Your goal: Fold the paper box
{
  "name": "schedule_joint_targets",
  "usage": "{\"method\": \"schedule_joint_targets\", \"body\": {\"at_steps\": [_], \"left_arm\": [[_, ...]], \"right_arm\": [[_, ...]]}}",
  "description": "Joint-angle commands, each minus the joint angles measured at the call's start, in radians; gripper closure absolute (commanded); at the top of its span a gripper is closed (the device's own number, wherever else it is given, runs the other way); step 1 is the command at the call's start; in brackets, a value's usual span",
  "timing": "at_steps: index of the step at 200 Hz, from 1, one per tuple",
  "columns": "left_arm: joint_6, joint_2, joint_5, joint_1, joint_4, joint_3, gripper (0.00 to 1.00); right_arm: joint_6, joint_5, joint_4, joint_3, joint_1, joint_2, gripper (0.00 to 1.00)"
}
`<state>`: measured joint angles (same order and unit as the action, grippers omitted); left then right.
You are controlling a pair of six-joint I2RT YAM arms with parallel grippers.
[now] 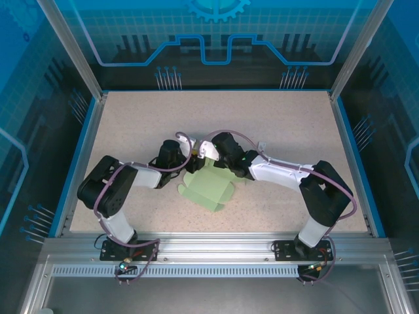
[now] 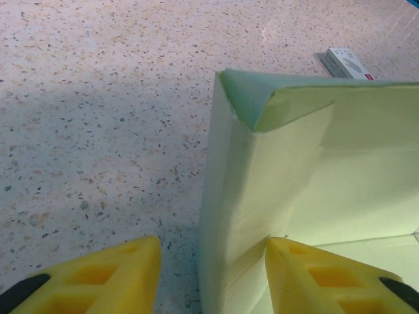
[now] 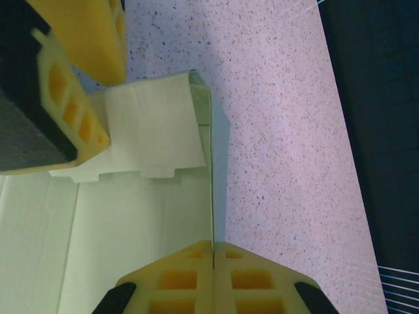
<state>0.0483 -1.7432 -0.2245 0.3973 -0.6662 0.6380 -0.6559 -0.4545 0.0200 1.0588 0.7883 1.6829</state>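
The pale green paper box [image 1: 211, 190] lies part-folded at the table's middle, its near panels flat and a far wall raised. Both grippers meet at that raised wall. In the left wrist view my left gripper [image 2: 213, 278] is open and straddles the upright wall [image 2: 262, 190]: the right finger touches its inner face, the left finger stands off it. My right gripper [image 3: 213, 255] is shut on the thin top edge of an adjoining upright wall [image 3: 211, 170]. The left gripper's yellow fingers [image 3: 69, 111] appear beside a folded flap [image 3: 150, 131]. From above, the left gripper [image 1: 194, 156] and right gripper [image 1: 207, 152] nearly touch.
A small white packet [image 2: 347, 63] lies on the speckled tabletop [image 1: 275, 118] beyond the box, also seen as a small white packet [image 1: 262, 145] just right of the right wrist. Blue rails [image 1: 350, 157] border the table at the sides.
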Motion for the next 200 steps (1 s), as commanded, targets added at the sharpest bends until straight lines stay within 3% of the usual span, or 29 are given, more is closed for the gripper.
{"method": "schedule_joint_targets", "body": {"at_steps": [1, 41, 120, 200], "left_arm": [[-0.021, -0.03, -0.042, -0.007, -0.06, -0.013, 0.55], [-0.028, -0.061, -0.032, -0.006, -0.125, -0.032, 0.62], [-0.031, -0.087, -0.022, 0.0, -0.199, -0.057, 0.65], [-0.019, -0.101, 0.0, 0.002, -0.281, -0.067, 0.52]], "right_arm": [[-0.039, -0.047, -0.086, -0.042, 0.027, -0.022, 1.0], [-0.055, -0.056, -0.151, -0.095, 0.041, -0.044, 1.0], [-0.099, -0.063, -0.222, -0.093, 0.05, -0.066, 1.0], [-0.218, -0.111, -0.345, -0.159, 0.086, -0.033, 1.0]]}}
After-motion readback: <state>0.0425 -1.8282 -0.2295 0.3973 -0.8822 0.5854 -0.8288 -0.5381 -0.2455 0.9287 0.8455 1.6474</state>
